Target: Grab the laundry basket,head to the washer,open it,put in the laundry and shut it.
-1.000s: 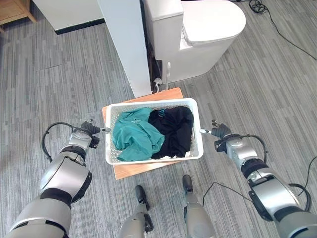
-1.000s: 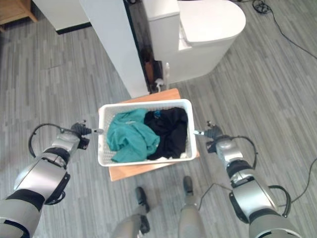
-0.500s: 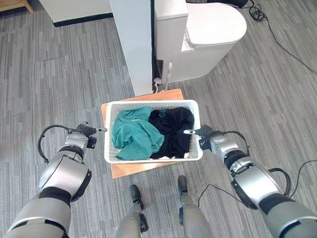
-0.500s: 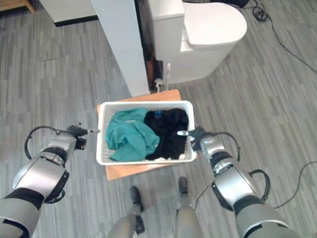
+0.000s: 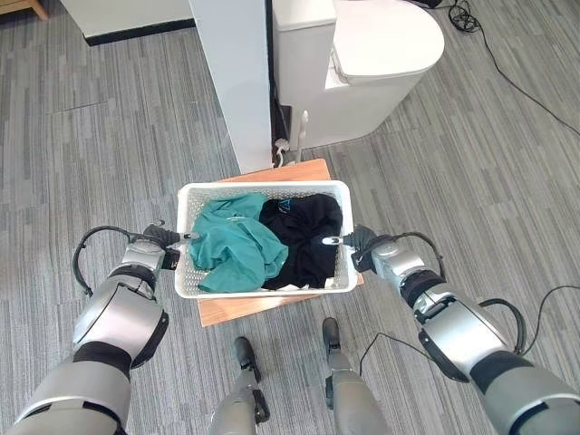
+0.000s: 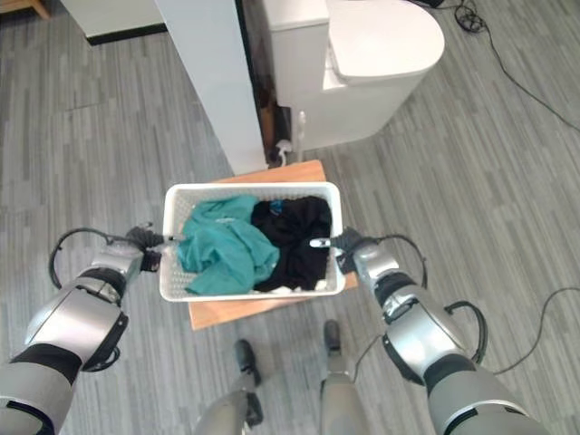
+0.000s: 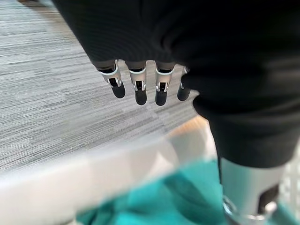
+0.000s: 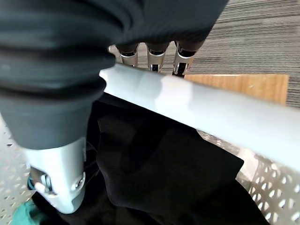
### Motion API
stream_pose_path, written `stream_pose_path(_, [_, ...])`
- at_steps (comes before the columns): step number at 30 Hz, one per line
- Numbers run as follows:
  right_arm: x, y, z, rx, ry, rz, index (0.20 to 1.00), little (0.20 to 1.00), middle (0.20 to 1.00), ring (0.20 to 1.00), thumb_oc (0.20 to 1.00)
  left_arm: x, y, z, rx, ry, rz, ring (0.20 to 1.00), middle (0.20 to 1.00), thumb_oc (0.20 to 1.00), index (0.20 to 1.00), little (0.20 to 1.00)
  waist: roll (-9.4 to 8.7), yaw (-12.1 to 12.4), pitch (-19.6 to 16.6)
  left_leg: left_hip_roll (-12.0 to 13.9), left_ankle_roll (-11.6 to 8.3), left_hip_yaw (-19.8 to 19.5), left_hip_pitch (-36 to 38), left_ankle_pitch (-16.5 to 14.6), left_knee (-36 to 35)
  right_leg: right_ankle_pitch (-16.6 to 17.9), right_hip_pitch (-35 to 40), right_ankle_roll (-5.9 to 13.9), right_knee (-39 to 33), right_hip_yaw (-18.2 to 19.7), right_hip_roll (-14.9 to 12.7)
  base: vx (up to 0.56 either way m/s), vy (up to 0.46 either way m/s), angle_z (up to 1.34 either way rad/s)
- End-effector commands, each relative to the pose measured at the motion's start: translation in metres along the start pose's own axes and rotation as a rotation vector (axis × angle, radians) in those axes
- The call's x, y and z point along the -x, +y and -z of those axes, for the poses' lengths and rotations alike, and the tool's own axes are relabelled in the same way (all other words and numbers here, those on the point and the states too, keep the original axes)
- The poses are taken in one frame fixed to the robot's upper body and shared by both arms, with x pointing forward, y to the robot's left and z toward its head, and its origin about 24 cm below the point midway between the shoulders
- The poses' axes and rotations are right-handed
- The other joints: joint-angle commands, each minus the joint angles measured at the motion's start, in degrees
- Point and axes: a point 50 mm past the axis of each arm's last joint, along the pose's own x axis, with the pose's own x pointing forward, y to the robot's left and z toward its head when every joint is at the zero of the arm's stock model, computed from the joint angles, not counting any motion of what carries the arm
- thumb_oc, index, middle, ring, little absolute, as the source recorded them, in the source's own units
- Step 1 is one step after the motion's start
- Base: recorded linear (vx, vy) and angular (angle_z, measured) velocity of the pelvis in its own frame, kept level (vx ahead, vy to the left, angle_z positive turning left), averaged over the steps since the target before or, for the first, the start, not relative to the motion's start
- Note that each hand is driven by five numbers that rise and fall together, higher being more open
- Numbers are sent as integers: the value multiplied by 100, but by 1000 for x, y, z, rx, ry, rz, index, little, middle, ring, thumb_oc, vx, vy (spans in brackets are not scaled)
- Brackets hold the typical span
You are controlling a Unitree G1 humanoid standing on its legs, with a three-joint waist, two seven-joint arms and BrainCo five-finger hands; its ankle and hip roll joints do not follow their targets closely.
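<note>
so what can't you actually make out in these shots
- Whether the right hand truly grips the white plastic laundry basket: in the right wrist view its fingers pass behind the rim.
- Left hand contact with the rim: the left wrist view blurs it.
- What lies under the teal garment and black garment.
- The wooden board's middle, covered by the basket.

Both arms reach forward and inward, one to each side of the work, forearms sloping down. Left hand (image 5: 166,246): fingers (image 7: 136,86) straight in a row, thumb held apart from them, nothing grasped. Right hand (image 5: 362,246): fingers (image 8: 152,61) extended and passing down behind a white rim, thumb on the near side, not curled round it.
</note>
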Motion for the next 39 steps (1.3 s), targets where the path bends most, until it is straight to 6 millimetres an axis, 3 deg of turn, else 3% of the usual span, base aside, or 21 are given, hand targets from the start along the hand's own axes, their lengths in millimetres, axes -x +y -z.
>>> stream_pose_path(1, [0,-7,-33,-20,-76,31,1000,1000,1000,1000,1000,3,7,-28,20,-68,-48,1000,1000,1000,1000,1000,109,70,278,-29,-153,-730,-192,7,74,421,-185,349,-11,-98,-261,18,24,-4])
stream_pose_path(9, [6,-15,-11,-59,-134,130,1000,1000,1000,1000,1000,3,-28,-17,-7,-57,28,1000,1000,1000,1000,1000,193,42,270,-41,-121,-789,-219,-25,74,357,-168,349,-11,-131,-262,0,0,0])
stream_pose_path(11, [11,-21,-3,-88,-166,182,1000,1000,1000,1000,1000,4,-49,-7,-8,-41,73,1000,1000,1000,1000,1000,222,39,251,-60,-101,-835,-219,-40,74,330,-147,347,-11,-158,-283,0,0,0])
stream_pose_path(15, [16,-30,11,-131,-173,248,1000,1000,1000,1000,1000,6,-71,9,-12,-9,121,1000,1000,1000,1000,1000,236,47,223,-75,-80,-854,-210,-60,74,308,-120,345,-11,-194,-306,6,9,7])
stream_pose_path(17, [20,-36,15,-219,-193,305,1000,1000,1000,1000,1000,10,-91,18,-14,11,167,1000,1000,1000,1000,1000,247,48,202,-92,-63,-881,-197,-76,74,298,-91,334,-11,-211,-308,7,3,7])
stream_pose_path(22, [21,-42,21,-383,-213,353,1000,1000,1000,1000,1000,16,-114,28,-8,29,220,1000,1000,1000,1000,1000,277,85,127,-110,-57,-934,-187,-73,74,268,-45,320,-11,-248,-329,6,-1,4])
stream_pose_path(26, [18,-41,18,-483,-215,349,1000,1000,1000,1000,1000,19,-122,29,-1,36,238,1000,1000,1000,1000,1000,287,121,78,-116,-68,-961,-182,-68,74,264,-17,316,-11,-273,-338,0,0,0])
stream_pose_path(31, [14,-44,19,-442,-163,320,1000,1000,1000,1000,1000,18,-121,21,-3,16,231,1000,1000,1000,1000,1000,283,145,53,-124,-91,-974,-195,-42,74,275,-23,314,-11,-285,-338,0,0,0])
stream_pose_path(34, [13,-51,28,-366,-87,293,1000,1000,1000,1000,1000,16,-111,11,-29,-14,203,1000,1000,1000,1000,1000,268,169,41,-132,-106,-1009,-233,-4,74,299,-36,309,-11,-310,-345,-5,-7,1])
stream_pose_path(39, [13,-59,25,-208,-35,234,1000,1000,1000,1000,1000,13,-98,-3,-67,-60,168,1000,1000,1000,1000,1000,211,195,106,-134,-122,-1006,-280,20,74,339,-92,322,-11,-315,-326,-20,-21,9])
